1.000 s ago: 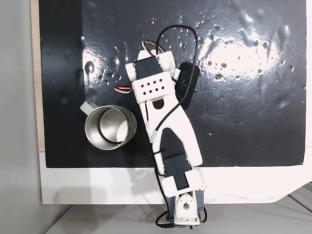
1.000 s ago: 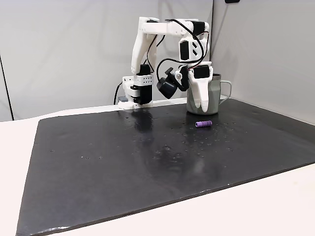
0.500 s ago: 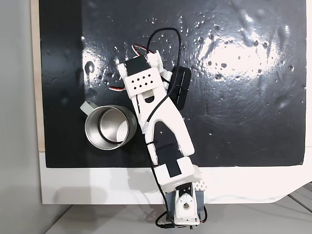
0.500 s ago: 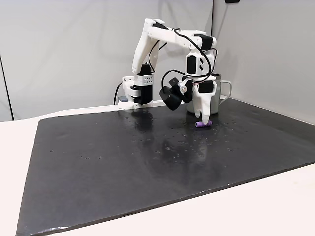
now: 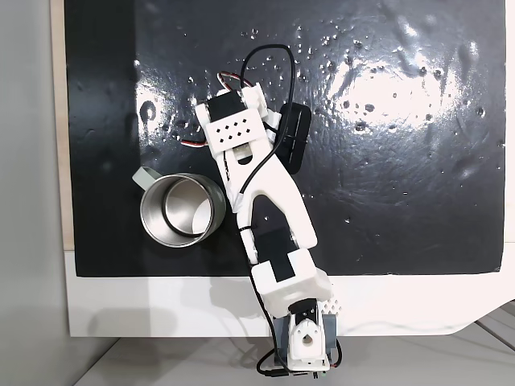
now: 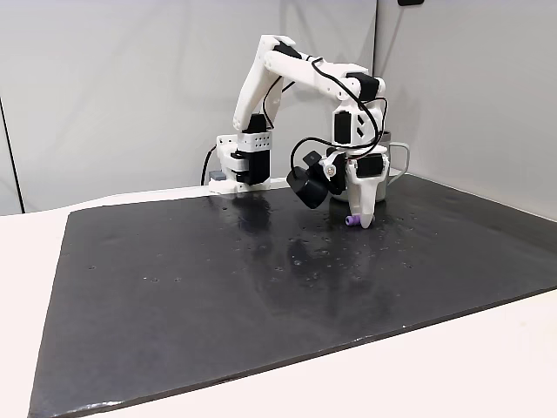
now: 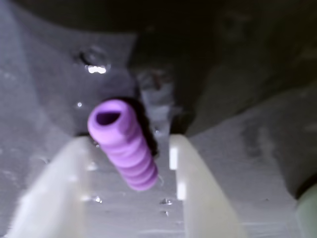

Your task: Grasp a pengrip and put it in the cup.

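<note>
Gripper point(image 7: 131, 163) lowered over pengrip point(image 7: 124, 144) — fingers spread, nothing pinched yet.
In the wrist view, centre frame, the pengrip is seen lying on the black mat point(image 6: 261, 287) between the two fingers; the cup point(image 5: 177, 211) is seen at left in the top-down fixed view — arm beside it.

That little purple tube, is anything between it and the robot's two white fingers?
No. In the wrist view the purple tube lies on the black mat between the gripper's fingers, with nothing else between.

A purple ridged pengrip point(image 7: 124, 145) lies on a black mat point(image 6: 261, 296) between translucent white pincer point(image 7: 130, 148) fingers.
</note>
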Controlling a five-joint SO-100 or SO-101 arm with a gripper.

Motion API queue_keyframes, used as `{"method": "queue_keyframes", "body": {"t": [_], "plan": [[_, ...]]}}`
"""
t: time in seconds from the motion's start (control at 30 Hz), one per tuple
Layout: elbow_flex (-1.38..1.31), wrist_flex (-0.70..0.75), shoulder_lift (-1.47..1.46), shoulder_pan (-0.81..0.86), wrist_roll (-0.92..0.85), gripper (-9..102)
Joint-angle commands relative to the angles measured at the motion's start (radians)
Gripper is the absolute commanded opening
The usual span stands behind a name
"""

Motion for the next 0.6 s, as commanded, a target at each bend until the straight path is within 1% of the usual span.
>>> {"method": "queue_keyframes", "body": {"t": [0.0, 0.07, 0.27, 0.43, 0.57], "plan": [[-0.023, -0.015, 0.002, -0.014, -0.028, 2], [-0.021, -0.014, 0.002, -0.014, -0.032, 0], [-0.017, 0.02, 0.06, 0.018, -0.017, 0], [-0.086, 0.123, 0.172, 0.066, -0.012, 0], [-0.16, 0.236, 0.261, 0.106, -0.028, 0]]}}
